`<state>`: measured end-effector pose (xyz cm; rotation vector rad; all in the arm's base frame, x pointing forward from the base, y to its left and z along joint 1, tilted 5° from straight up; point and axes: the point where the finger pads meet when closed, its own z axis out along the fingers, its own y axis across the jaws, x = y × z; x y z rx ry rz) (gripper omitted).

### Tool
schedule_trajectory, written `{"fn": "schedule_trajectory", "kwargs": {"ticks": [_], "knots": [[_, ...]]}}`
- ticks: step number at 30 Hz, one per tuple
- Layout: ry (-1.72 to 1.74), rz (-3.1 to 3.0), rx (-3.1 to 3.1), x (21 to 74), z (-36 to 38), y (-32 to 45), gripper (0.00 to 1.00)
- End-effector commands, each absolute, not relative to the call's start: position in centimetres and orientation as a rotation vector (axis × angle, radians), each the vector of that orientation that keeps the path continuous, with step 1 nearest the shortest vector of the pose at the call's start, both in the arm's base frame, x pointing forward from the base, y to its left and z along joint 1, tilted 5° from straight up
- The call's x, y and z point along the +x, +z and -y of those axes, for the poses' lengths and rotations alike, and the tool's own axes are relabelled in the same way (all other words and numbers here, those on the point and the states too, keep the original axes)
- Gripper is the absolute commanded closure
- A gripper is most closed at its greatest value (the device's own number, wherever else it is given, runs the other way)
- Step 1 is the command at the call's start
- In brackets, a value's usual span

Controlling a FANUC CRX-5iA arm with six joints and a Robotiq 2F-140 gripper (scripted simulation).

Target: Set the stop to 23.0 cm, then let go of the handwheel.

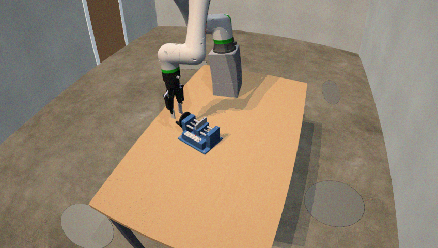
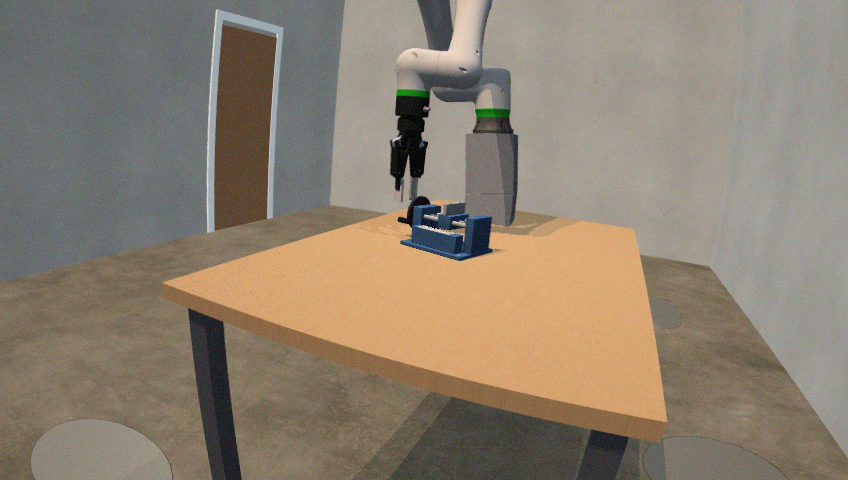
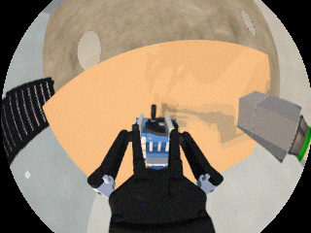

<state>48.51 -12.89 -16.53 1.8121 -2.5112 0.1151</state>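
Note:
The blue fixture (image 1: 213,136) (image 2: 477,235) (image 3: 149,136) stands on the table. Its black handwheel (image 1: 185,117) (image 2: 418,204) (image 3: 156,127) faces the table's left edge, with a crank handle (image 1: 178,122) (image 2: 404,220) (image 3: 154,112) sticking outward. The stop, a grey plate (image 1: 201,123) (image 2: 454,208), sits on a blue carriage on rods between the end blocks. A red pointer (image 1: 195,135) shows at the white scale (image 1: 188,135); its numbers are too small to read. My gripper (image 1: 176,114) (image 2: 407,198) (image 3: 154,118) is partly open and empty, pointing down just above the handwheel, clear of it.
The wooden table (image 1: 233,172) (image 2: 476,315) (image 3: 107,97) bears the fixture. The grey robot pedestal (image 1: 225,73) (image 2: 490,172) (image 3: 267,118) stands behind it at the far end. The table's left edge is close to the handwheel side.

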Motion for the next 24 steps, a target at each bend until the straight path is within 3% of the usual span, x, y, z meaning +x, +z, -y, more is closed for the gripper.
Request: {"fn": "schedule_trajectory", "kwargs": {"ticks": [1,24], "knots": [[0.116,2.511,1.812,48.5,12.9,-16.6,0.67],[0.116,2.511,1.812,48.6,13.2,-20.1,0.67]]}}
